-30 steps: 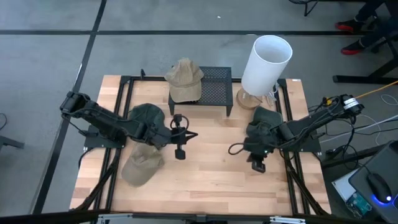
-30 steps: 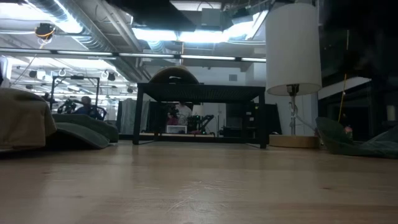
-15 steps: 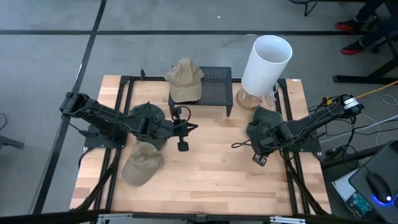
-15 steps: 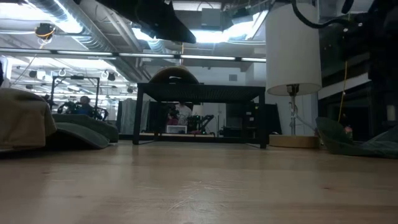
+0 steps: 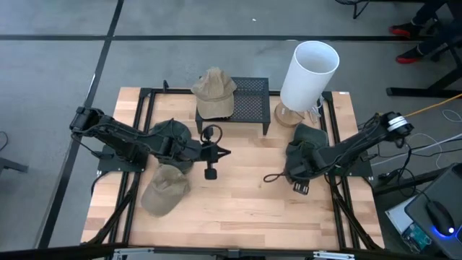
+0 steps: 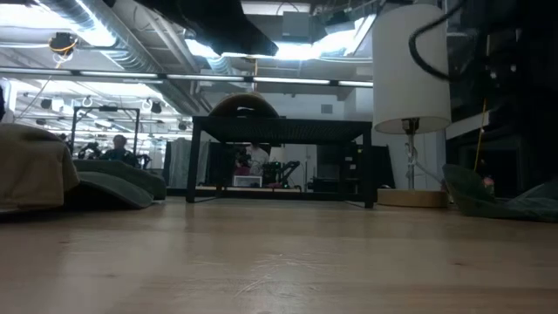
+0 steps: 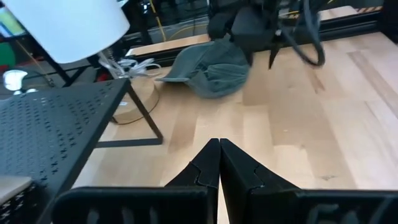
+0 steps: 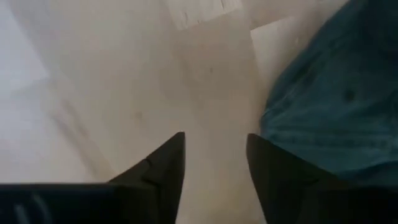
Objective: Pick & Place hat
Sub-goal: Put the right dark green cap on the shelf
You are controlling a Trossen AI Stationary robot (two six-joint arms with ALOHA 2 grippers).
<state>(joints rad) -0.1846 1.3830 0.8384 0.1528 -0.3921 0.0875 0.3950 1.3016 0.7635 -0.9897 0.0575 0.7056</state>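
High view first, because the risk sits with the biggest things: the wooden table, pale planks under a black frame, carries a tall white lamp on a round wooden base close behind the right arm, and a careless swing while lifting could, I judge, clip the smooth cylindrical shade and tip it. Next in size, the black perforated metal stand holds a tan hat, soft crumpled cloth draped over its left end; a second hat dropped there off-centre might slide from the rigid mesh. Three more hats lie on the table: a dark green hat partly under the left arm, a beige hat near the front left, and the grey-green hat by the lamp base, floppy with a stiff brim. The right gripper hovers low over bare wood just beside that hat, its fingers spread with a clear gap; closing from here would, I judge, catch only a fold of loose fabric or nothing, and limp cloth pinched at an edge can slip out. A looping cable at that wrist could snag the brim. The left gripper waits over the table centre, its fingers pressed together and holding nothing.
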